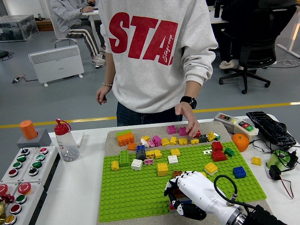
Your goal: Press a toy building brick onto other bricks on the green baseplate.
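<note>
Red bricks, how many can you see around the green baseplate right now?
3. Two red bricks sit stacked near the green baseplate's right far edge, one behind the other. A third peeks out under the person's hand. The robot's right hand may hide more.

A person in a grey sweatshirt [154,51] with red letters stands at the top centre, behind the worktop [75,187]. At the left edge sit a button box [21,171] with red and green buttons, an orange cylinder [28,129] on a grey block, and a clear bottle [65,140] with a red cap. On the right lie an orange [240,141], a small switch box [236,123], a black keyboard [272,129] and a lone yellow block [256,161]. Farther back, a white heater [56,63] stands at upper left and a black office chair [255,42] at upper right.
</note>
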You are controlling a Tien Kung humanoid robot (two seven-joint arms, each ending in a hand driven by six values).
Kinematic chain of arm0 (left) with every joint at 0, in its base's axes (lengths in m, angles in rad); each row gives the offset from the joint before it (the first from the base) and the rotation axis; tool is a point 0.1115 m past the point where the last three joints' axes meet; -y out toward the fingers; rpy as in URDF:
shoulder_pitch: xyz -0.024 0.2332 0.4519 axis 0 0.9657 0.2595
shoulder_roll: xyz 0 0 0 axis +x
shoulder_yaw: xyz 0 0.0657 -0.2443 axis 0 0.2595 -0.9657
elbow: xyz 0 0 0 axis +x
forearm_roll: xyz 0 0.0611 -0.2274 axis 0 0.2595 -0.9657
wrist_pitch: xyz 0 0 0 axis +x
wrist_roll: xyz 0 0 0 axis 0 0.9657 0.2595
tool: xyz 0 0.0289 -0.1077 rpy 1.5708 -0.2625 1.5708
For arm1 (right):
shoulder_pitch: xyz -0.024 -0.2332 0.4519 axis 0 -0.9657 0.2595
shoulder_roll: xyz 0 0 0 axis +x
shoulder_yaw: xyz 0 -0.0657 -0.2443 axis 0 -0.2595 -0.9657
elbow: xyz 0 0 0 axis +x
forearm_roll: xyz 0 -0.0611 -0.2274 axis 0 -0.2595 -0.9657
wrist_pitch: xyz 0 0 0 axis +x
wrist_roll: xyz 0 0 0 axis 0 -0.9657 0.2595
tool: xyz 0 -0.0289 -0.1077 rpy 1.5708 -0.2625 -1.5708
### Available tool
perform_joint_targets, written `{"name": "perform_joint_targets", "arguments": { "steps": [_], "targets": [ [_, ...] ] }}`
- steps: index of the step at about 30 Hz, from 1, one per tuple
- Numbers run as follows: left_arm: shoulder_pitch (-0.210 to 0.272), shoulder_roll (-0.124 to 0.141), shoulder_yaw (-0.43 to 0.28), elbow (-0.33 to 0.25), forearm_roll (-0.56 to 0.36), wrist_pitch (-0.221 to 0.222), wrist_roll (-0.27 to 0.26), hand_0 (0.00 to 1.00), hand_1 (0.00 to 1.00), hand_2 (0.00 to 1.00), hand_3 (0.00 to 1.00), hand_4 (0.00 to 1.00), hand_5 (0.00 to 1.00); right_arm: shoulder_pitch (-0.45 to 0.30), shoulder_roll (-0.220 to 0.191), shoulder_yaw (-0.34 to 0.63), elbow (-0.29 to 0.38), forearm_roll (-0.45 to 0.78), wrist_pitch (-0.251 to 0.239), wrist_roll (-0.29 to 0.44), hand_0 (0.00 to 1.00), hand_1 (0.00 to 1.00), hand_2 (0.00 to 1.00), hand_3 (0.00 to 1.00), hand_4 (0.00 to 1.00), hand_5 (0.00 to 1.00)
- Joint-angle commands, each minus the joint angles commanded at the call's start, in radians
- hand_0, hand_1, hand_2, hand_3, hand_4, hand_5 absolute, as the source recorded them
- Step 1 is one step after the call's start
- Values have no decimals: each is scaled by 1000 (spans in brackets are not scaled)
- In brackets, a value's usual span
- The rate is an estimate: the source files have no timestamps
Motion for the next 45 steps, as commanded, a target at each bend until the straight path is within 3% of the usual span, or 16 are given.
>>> {"name": "perform_joint_targets", "arguments": {
  "steps": [22, 36, 37, 42, 43, 45],
  "targets": [
    [-3, 1, 1, 0, -5, -1, -2, 658, 682, 701, 576, 295, 998, -1, -5, 11, 11, -1, -10, 6, 649, 572, 554, 521, 354, 177],
    [-5, 1, 2, 0, -8, -1, -2, 658, 682, 702, 577, 295, 998, -1, 7, 84, 6, 53, -117, 66, 664, 584, 567, 551, 355, 181],
    [-5, 1, 2, 0, -8, -1, -2, 658, 682, 701, 576, 294, 998, -2, 8, 94, 0, 55, -124, 63, 755, 680, 681, 666, 361, 177],
    [-5, 1, 2, 0, -8, -1, -3, 658, 682, 701, 576, 294, 998, -8, 8, 170, -39, 58, -136, 39, 755, 680, 681, 666, 361, 177],
    [-5, 1, 2, 0, -8, -1, -3, 658, 682, 702, 576, 294, 998, -9, 7, 183, -46, 57, -136, 34, 819, 766, 804, 797, 376, 159],
    [-5, 1, 1, 0, -7, -1, -3, 658, 682, 702, 576, 294, 998, -14, 5, 224, -75, 54, -122, 11, 819, 766, 804, 797, 376, 159]
  ]
}}
